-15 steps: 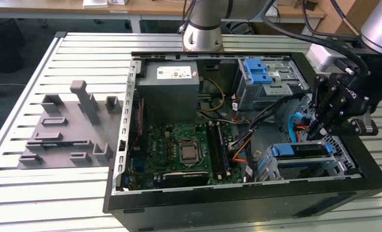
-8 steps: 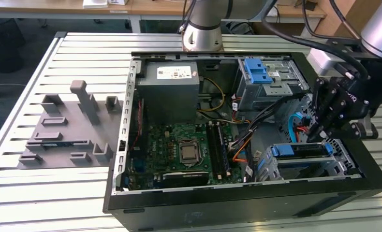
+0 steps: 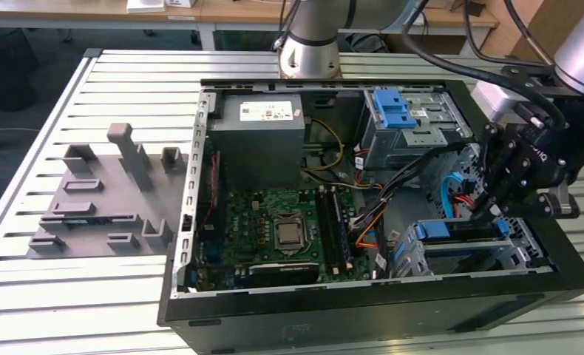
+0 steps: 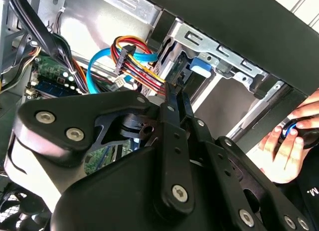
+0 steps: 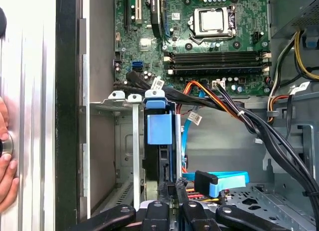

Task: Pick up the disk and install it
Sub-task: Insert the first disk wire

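At the exterior view's right end of the open computer case (image 3: 371,314), the gripper (image 3: 481,214) hangs just above the lower drive cage (image 3: 517,255). The disk (image 3: 457,231) stands on its edge inside this cage, with its blue rail upward. In the first wrist view the disk (image 5: 160,146) sits in a slot of the cage (image 5: 117,99), and the gripper (image 5: 172,188) is at its near end. The jaws are narrow, almost together (I cannot tell if they pinch the disk's edge or only press on it).

I judge that the work is at the seating of the disk in its slot. To do it well, the push should go straight along the slot, not tilted, so both rails slide evenly. The blue flat cable (image 5: 224,180) and the orange wire bundle (image 5: 209,91) lie just beside the slot, and they should not be trapped.

A person's hand (image 5: 5,156) rests outside the case wall
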`<state>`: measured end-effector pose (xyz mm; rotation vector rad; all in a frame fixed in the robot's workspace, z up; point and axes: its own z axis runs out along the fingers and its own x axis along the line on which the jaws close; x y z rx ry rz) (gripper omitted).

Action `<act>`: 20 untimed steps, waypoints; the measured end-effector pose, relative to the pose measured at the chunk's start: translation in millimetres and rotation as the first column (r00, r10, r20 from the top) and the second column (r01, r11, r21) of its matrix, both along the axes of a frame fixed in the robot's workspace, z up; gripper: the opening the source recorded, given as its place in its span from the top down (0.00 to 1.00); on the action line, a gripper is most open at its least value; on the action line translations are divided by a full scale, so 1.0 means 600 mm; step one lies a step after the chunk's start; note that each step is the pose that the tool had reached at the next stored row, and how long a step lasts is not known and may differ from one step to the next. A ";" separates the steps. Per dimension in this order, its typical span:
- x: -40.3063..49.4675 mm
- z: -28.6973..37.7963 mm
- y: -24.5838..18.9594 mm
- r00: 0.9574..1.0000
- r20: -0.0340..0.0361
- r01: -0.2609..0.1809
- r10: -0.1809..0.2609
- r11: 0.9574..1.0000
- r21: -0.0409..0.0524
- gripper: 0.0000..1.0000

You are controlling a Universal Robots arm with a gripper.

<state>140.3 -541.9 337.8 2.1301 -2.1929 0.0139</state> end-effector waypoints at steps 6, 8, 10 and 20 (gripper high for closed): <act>0.002 -0.002 -0.0038 1.000 -0.003 0.013 -0.013 1.000 0.000 0.83; 0.002 -0.002 -0.0040 1.000 -0.003 0.018 -0.018 1.000 0.000 0.83; 0.003 -0.003 -0.0042 1.000 -0.003 0.018 -0.018 1.000 0.000 0.83; 0.003 -0.006 -0.0049 1.000 -0.003 0.020 -0.020 1.000 0.000 0.83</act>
